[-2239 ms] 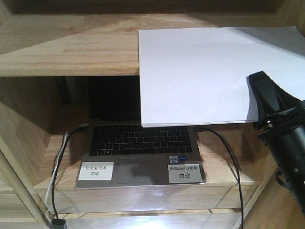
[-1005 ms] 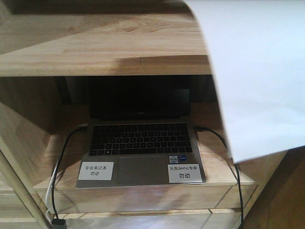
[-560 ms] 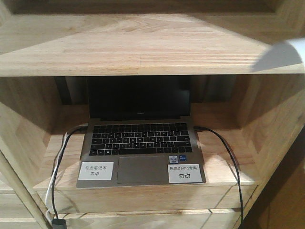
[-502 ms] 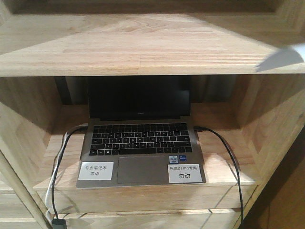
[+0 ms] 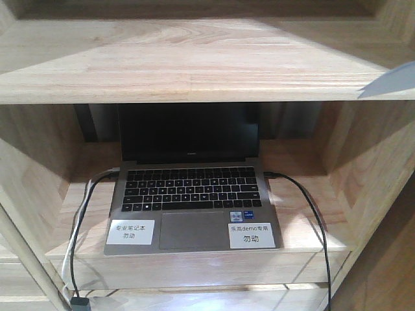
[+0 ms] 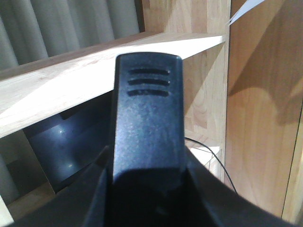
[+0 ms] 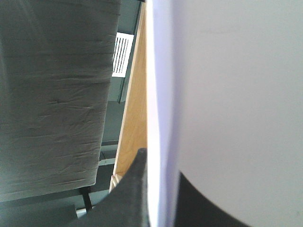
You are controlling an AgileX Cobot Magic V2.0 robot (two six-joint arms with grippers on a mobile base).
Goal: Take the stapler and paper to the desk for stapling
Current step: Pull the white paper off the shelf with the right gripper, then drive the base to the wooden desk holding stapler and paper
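Paper (image 7: 227, 94) rises edge-on out of the right claw (image 7: 161, 189), which is clamped onto its edge.

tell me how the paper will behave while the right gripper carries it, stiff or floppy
Likely floppy: the paper looks thin edge-on in the right wrist view, and the right gripper pinches it near one edge, so the free part may sag or flutter. Probably very light, so a gentle pinch should hold it, though the smooth sheet could slip.
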